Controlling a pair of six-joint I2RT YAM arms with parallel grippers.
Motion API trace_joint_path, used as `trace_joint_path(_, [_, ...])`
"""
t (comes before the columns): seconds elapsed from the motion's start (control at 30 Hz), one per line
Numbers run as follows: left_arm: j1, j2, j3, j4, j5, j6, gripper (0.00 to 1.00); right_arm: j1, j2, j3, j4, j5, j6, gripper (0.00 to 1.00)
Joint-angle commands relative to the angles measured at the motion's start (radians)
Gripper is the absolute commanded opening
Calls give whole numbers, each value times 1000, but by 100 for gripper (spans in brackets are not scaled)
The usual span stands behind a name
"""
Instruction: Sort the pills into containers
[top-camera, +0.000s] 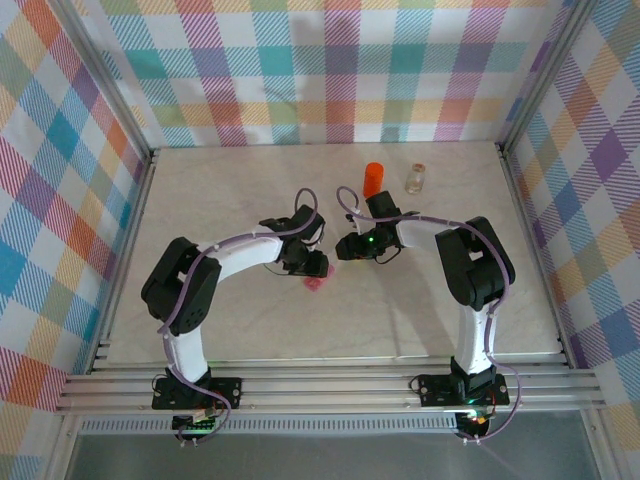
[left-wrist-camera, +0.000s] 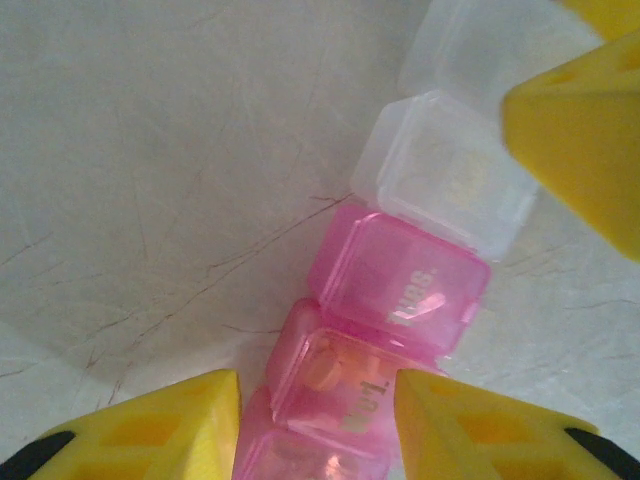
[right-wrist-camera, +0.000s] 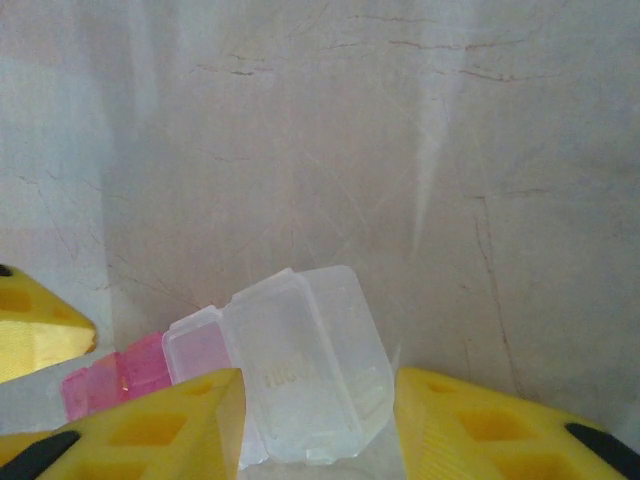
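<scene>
The pill box (left-wrist-camera: 400, 280) lies on the table as a row of pink compartments with a clear end (left-wrist-camera: 440, 170). An orange pill (left-wrist-camera: 325, 368) sits inside one pink compartment. My left gripper (left-wrist-camera: 318, 385) hovers over that compartment, jaws apart, a slim gap at the left finger and nothing gripped. My right gripper (right-wrist-camera: 320, 385) is part open around the clear end (right-wrist-camera: 305, 370), whose lid stands up between the fingers. From above, both grippers (top-camera: 312, 265) (top-camera: 350, 247) meet mid-table, and a bit of the pink box (top-camera: 318, 284) shows below them.
An orange bottle (top-camera: 372, 178) and a small clear vial (top-camera: 416, 179) stand behind the grippers towards the back. Checked cloth walls with metal posts (top-camera: 130, 130) enclose the table on three sides. The right gripper's finger (left-wrist-camera: 580, 130) is close to the left gripper.
</scene>
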Motion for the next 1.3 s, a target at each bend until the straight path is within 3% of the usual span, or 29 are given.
trace_joint_path(0.0, [-11, 58, -10, -6, -7, -15, 45, 0, 42, -13, -40, 7, -9, 44])
trace_joint_path(0.23, [-16, 94, -41, 30, -44, -38, 36, 0, 41, -13, -40, 6, -8, 44])
trace_joint_path(0.47, [-13, -5, 10, -22, -107, -21, 37, 0, 36, -23, -23, -3, 7, 44])
trace_joint_path(0.67, [-13, -136, 25, -39, -220, -40, 45, 0, 3, -64, 57, -23, 43, 45])
trace_joint_path(0.73, [-14, -199, -17, -16, -283, -102, 45, 0, -21, -86, 97, -28, 54, 45])
trace_joint_path(1.0, [-105, -441, -344, 206, -335, -378, 46, -1, -107, -163, 193, 18, 90, 45])
trace_joint_path(1.27, [-184, -476, -510, 437, -384, -559, 45, 0, -180, -240, 316, 84, 77, 48])
